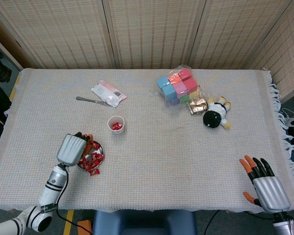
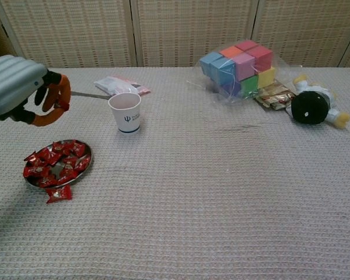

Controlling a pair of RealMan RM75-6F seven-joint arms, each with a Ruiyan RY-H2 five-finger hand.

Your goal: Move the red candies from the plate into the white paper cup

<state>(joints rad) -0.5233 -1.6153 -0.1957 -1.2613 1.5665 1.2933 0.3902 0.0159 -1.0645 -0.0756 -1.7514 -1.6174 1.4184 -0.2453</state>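
Looks like you're in the carry step: your left hand [image 2: 23, 87] is up above the plate [image 2: 83, 167] with fingers curled in, and there might be a red candy pinched at the tips, but I can't tell for sure. White paper cup [image 2: 125, 112] sits at about 1 o'clock from the plate, a few candies [image 1: 117, 126] already inside. Next you'd swing over its mouth and release. Right hand [image 1: 264, 186] idles with fingers spread at the tabletop's near edge.

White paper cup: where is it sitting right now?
In the chest view the white paper cup stands upright left of centre, beyond the plate, just in front of the knife.
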